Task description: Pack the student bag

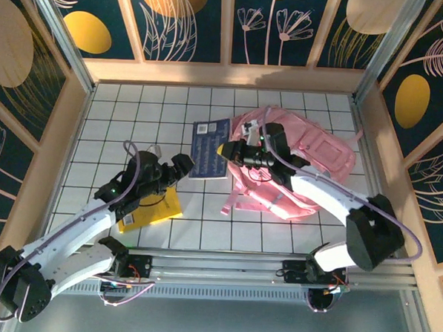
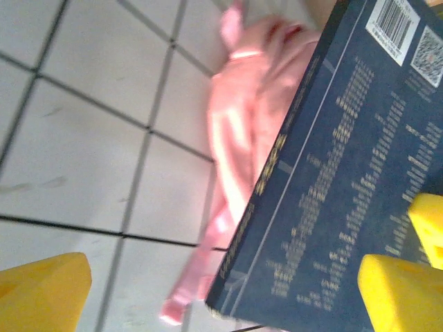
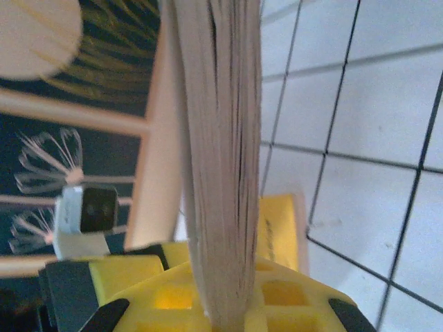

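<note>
Nearest the lens, at the lower left of the top view, the left arm lay over a yellow book. The left gripper had its fingers spread wide, just beside the left edge of a dark blue book. At the centre, the right gripper pinched that book's right edge between its fingers. The student bag lay right of centre on the tiled table, partly under the right arm.
</note>
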Robot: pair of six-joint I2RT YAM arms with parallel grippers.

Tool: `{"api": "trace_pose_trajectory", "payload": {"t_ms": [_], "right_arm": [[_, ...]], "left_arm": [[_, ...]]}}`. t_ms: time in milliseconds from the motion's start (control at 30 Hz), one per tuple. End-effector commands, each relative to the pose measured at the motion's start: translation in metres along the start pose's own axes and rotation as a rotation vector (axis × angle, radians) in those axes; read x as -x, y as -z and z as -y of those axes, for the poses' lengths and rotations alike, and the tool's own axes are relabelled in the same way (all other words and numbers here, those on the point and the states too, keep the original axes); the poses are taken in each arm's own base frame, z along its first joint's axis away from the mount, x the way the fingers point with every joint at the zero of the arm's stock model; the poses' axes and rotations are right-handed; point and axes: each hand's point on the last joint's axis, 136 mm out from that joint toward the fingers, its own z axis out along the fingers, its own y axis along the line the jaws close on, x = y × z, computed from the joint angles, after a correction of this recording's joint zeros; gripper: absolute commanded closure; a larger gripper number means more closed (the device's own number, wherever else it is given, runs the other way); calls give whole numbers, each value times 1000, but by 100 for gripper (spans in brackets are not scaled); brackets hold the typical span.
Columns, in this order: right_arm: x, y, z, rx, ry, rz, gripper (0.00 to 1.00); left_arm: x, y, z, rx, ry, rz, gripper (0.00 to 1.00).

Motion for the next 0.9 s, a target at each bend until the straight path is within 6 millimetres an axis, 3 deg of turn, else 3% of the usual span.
{"api": "trace_pose_trajectory", "payload": {"t_ms": [0, 167, 267, 567, 667, 867], "right_arm": [[40, 27, -31, 82, -123, 304, 100], [55, 53, -61, 235, -213, 502, 100], [59, 58, -66, 265, -237, 548, 100], [51, 49, -77, 365, -303, 597, 100], [47, 42, -79, 382, -313, 582, 100], [42, 38, -77, 377, -322, 578, 100]], "left_arm": [[16, 10, 56, -250, 72, 54, 1], [36, 14, 87, -410, 146, 135, 1], [42, 12, 99, -484, 189, 148, 1], [38, -3, 133, -616, 204, 137, 8], [42, -2, 140, -654, 201, 153, 17], [45, 0, 148, -671, 169, 176, 46]]}}
